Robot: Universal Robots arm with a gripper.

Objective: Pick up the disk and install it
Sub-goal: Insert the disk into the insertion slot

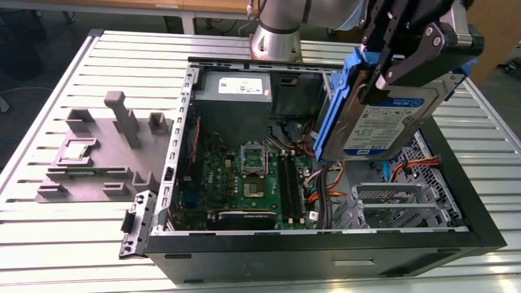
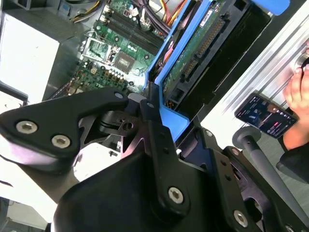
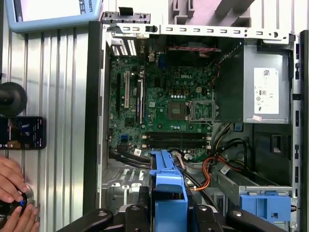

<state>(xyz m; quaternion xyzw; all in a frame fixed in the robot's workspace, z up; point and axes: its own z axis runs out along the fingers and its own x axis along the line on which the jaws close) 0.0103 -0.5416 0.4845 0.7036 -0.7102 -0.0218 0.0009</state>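
Slatted table [image 1: 49,244] carries the open case [image 1: 326,259] and a grey fixture [image 1: 97,152]. We judge this the carry step: the disk [image 1: 381,131] hangs on edge above the drive cage [image 1: 399,201], with the gripper [image 1: 384,79] clamped on its blue carrier. Seating likely calls for levelling and alignment. A hand [image 3: 12,193] rests near a phone [image 3: 21,133].

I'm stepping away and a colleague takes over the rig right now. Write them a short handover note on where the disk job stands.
Gripper: shut on the disk, clamped on the edge of its blue carrier.
Disk: held tilted in the air above the open computer case, towards the exterior view's right, clear of the motherboard.
Done: disk picked up.
Left: installing it; it is not yet seated in the case.
Note: a person's hand is on the table beside the case.
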